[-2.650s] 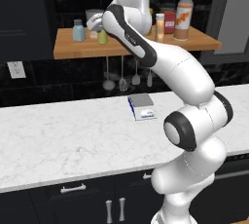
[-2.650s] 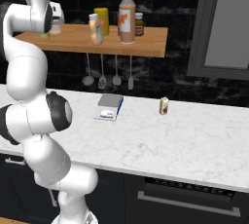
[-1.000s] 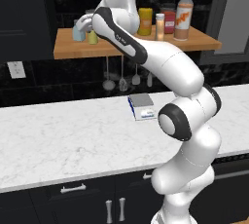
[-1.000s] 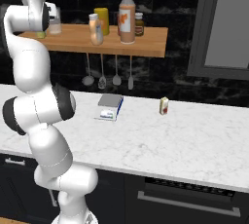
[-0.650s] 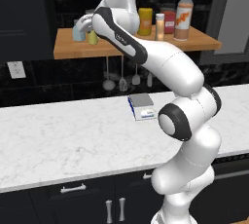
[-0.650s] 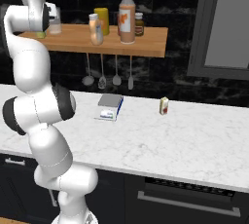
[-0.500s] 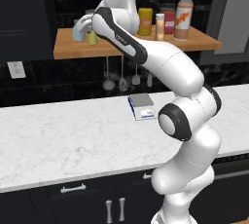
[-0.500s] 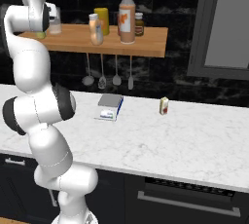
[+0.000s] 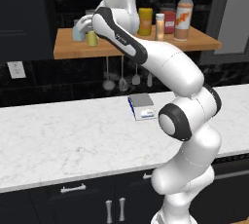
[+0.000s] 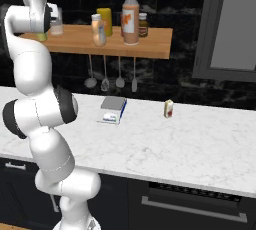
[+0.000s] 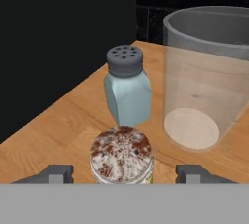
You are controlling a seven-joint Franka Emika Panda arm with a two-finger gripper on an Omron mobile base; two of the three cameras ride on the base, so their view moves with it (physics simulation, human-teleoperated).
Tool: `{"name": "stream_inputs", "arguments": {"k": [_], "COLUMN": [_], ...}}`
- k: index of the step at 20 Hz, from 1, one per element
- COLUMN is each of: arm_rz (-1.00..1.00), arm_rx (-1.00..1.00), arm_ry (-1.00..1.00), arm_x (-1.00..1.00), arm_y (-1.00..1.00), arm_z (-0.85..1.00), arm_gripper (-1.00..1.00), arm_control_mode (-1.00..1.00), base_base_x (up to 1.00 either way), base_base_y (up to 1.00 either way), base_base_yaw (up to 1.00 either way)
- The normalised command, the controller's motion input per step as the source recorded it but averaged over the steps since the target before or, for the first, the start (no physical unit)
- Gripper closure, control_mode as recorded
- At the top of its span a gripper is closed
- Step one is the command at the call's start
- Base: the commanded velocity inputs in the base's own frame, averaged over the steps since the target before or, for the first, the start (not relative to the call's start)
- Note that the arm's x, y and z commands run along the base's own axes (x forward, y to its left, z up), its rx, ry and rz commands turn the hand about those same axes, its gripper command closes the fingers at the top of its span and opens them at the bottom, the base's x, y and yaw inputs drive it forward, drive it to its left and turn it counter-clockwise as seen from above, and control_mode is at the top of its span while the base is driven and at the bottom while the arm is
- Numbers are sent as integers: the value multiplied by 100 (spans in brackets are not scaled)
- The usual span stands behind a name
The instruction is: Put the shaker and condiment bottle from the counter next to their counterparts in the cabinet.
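Standing apart, the two fingertips of the gripper flanked the shaker without touching it (its speckled cap rose between them). The shaker stood upright on the cabinet, just in front of the pale blue shaker. Beside that stood a clear glass. Farther along the plank, the tall bottle with the orange label stood near its right end. Down on the white marble counter, the condiment bottle waited upright, well apart from a small grey scale.
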Motion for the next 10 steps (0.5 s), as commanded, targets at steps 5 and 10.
{"name": "stream_inputs", "arguments": {"k": [5, 10], "arm_rz": [0, 0], "arm_rx": [0, 0], "arm_ry": [0, 0], "arm_x": [0, -2], "arm_y": [0, 0], "arm_z": [0, 0], "arm_gripper": [-100, -100], "arm_control_mode": [-100, -100], "base_base_x": [0, 0], "base_base_y": [0, 0], "base_base_yaw": [0, 0]}}
